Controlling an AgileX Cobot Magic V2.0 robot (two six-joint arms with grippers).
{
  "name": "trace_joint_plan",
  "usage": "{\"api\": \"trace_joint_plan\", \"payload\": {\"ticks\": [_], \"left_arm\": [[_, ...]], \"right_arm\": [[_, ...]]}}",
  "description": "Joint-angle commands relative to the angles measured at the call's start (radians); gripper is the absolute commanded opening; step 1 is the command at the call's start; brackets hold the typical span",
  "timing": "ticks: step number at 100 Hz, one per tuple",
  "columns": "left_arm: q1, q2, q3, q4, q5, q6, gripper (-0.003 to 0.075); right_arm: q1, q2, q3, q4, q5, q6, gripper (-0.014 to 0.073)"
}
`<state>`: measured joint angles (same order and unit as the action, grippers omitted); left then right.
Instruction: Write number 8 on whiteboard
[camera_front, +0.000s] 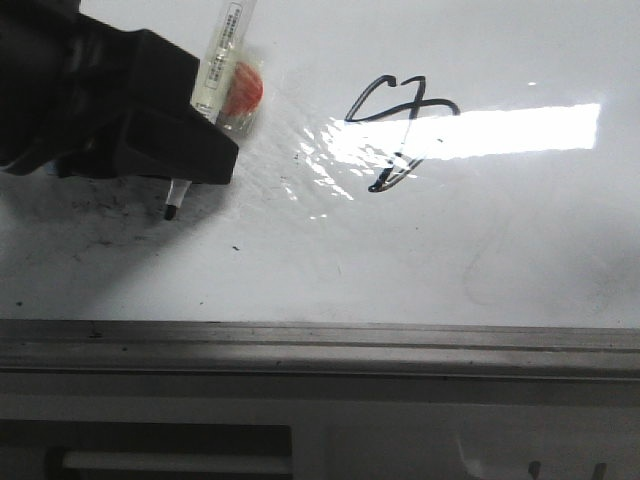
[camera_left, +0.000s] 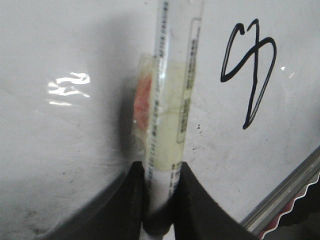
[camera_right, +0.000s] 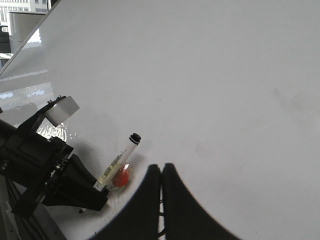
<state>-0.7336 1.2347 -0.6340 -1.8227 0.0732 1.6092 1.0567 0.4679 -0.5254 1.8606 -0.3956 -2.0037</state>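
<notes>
Your left gripper is clamped on a marker, black fingers pinching the barrel near the tip end; the dark tip pokes out below, just off or on the whiteboard, can't tell which. Your right gripper has its two fingers pressed together, nothing between them.

The number 8 sits on the whiteboard well to the right of the marker, thin black tilted loops, partly washed out by a bright glare strip in the front view. Left wrist view shows it clean, no glare. Right wrist view shows only bits of it, but does show the marker's black end cap, cut off in the other views.

Marker barrel carries a printed label strip; text too small to read. A reddish-orange blob under clear tape sticks to the barrel's side.

Grey metal rail runs along the whiteboard's near edge. Dark smudge specks lie under the left gripper.
</notes>
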Motion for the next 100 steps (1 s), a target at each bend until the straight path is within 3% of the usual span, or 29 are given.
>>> {"api": "trace_joint_plan", "payload": {"ticks": [1,42,49,68,91,100], "left_arm": [[0.004,0.032,-0.019,-0.043,-0.093,-0.008,-0.002],[0.004,0.075,-0.019,-0.043,-0.19,-0.008,-0.0011],[0.004,0.075,-0.019,-0.042,-0.23,-0.008,0.0048],[0.004,0.075,-0.019,-0.042,-0.271,-0.008,0.033],[0.004,0.075,-0.019,-0.042,-0.271,-0.008,0.038],[0.004,0.065,-0.03,-0.042,-0.257,-0.008,0.0464]], "right_arm": [[0.0,0.004,-0.035,-0.002,0.028,0.0,-0.0064],[0.0,0.004,-0.035,-0.002,0.03,0.0,-0.0064],[0.0,0.004,-0.035,-0.002,0.03,0.0,-0.0064],[0.0,0.004,-0.035,-0.002,0.03,0.0,-0.0064],[0.0,0.004,-0.035,-0.002,0.03,0.0,-0.0064],[0.0,0.004,-0.035,-0.002,0.03,0.0,-0.0064]]}}
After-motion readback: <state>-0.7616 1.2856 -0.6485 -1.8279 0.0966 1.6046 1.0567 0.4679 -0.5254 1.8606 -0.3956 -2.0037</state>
